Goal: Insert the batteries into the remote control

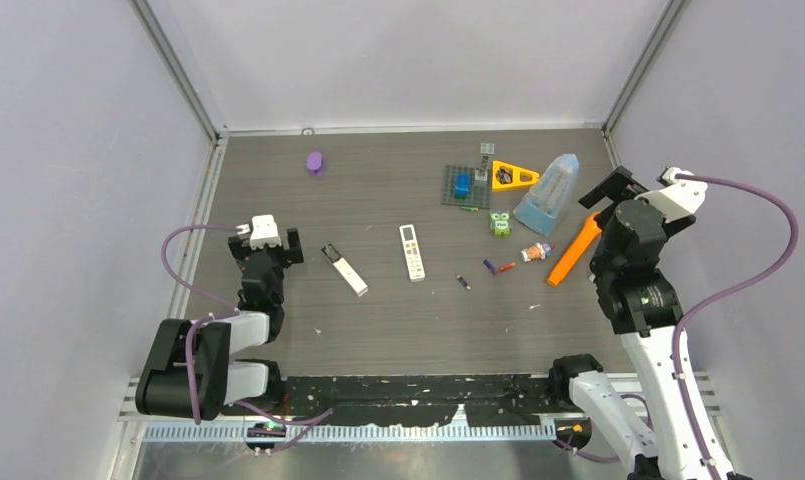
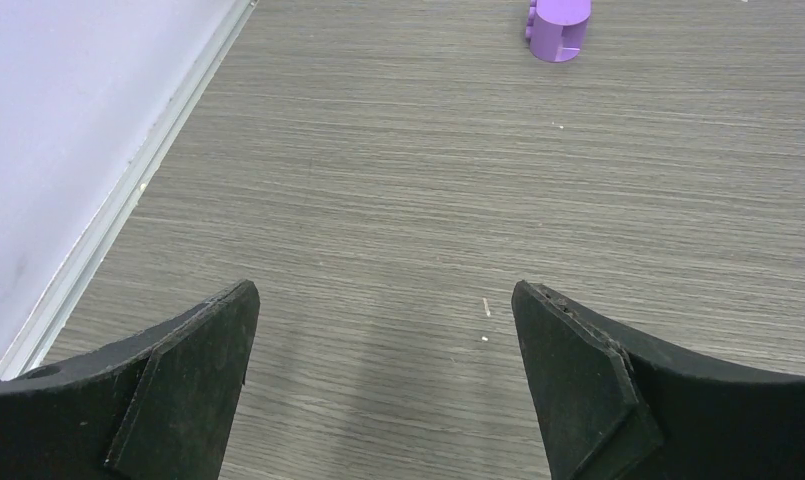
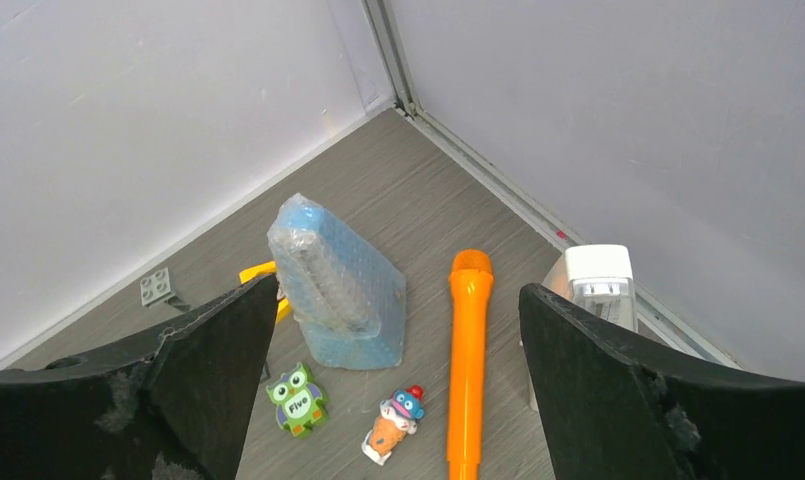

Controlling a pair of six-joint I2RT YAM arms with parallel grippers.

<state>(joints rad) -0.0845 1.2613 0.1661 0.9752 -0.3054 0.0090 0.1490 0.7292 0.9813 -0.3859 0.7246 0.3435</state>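
Observation:
A white remote control (image 1: 412, 252) lies face up mid-table, and a second slim white remote (image 1: 345, 270) lies to its left. Three batteries rest to their right: a blackish one (image 1: 463, 283), a blue one (image 1: 489, 266) and a red-orange one (image 1: 505, 267). My left gripper (image 1: 266, 243) (image 2: 383, 300) stands open low over bare table near the left wall, left of the slim remote. The right gripper (image 1: 618, 190) (image 3: 398, 287) is open and raised at the far right, facing the back corner. Neither wrist view shows the remotes or batteries.
Right of or behind the batteries lie a long orange toy (image 1: 574, 250) (image 3: 468, 360), an ice-cream figure (image 1: 536, 251), a green owl (image 1: 500, 224), a bubble-wrapped blue pack (image 1: 548, 195), a yellow triangle (image 1: 513, 177) and a grey baseplate (image 1: 465, 186). A purple piece (image 1: 315, 162) sits back left. A white adapter (image 3: 598, 285) hugs the right wall.

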